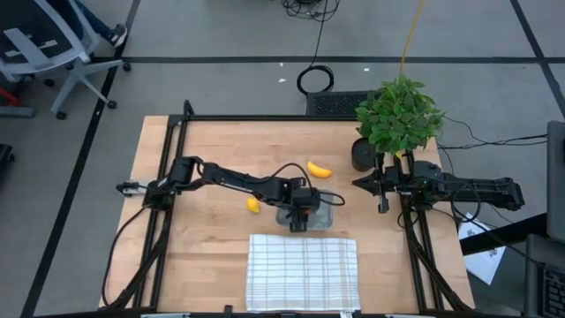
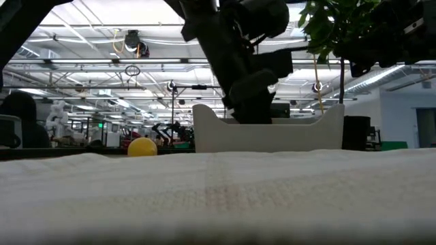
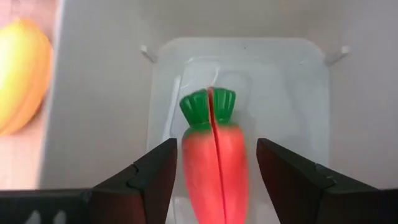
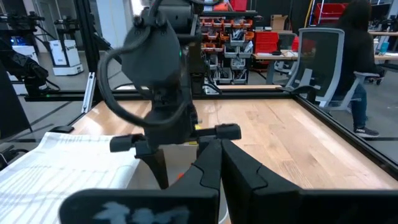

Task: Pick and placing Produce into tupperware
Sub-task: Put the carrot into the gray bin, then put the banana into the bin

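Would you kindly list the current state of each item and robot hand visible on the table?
Orange toy carrot with green top: lying inside container, released.
Shallow translucent plastic container: upright, holding carrot.
Curved yellow toy banana: on table, outside container.
Small rounded yellow fruit: on table, outside container.
Left hand: open around carrot.
Right hand: shut, empty, beside potted plant.
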### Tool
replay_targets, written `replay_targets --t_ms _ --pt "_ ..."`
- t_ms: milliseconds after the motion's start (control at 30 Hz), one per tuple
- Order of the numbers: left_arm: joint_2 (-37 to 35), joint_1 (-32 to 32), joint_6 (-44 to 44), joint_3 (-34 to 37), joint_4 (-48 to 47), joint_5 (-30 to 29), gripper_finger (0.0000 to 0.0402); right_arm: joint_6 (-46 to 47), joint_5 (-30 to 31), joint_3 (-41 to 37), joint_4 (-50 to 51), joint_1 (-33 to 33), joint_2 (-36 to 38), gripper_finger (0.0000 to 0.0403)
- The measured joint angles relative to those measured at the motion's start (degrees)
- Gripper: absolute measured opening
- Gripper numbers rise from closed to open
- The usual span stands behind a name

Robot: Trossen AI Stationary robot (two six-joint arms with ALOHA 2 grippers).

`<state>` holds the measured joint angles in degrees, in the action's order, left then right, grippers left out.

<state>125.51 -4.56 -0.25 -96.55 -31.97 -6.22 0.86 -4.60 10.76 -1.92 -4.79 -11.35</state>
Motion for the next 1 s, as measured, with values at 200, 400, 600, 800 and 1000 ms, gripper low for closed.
replay_targets --t_ms 200,400,600,800,1000 --pt "0.0 -0.1 1.3 -5.6 -6.8 -0.1 0.0225 0.0 0.0 0.0 0.0 0.0 0.0 0.0" --pt "-0.1 -1.2 4.7 -11.3 -13.0 -3.9 0.0225 0.0 0.0 0.0 0.0 0.0 0.0 0.0" --pt "-0.1 -2.1 6.0 -13.5 -14.7 -4.3 0.0195 0.0 0.0 0.0 0.0 0.0 0.0 0.0" --pt "-0.1 -1.8 4.4 -13.5 -16.3 -4.3 0.0095 0.4 0.0 0.0 0.0 0.0 0.0 0.0" --pt "-0.1 -1.9 4.3 -13.5 -16.6 -2.1 0.0007 0.4 0.0 0.0 0.0 0.0 0.0 0.0"
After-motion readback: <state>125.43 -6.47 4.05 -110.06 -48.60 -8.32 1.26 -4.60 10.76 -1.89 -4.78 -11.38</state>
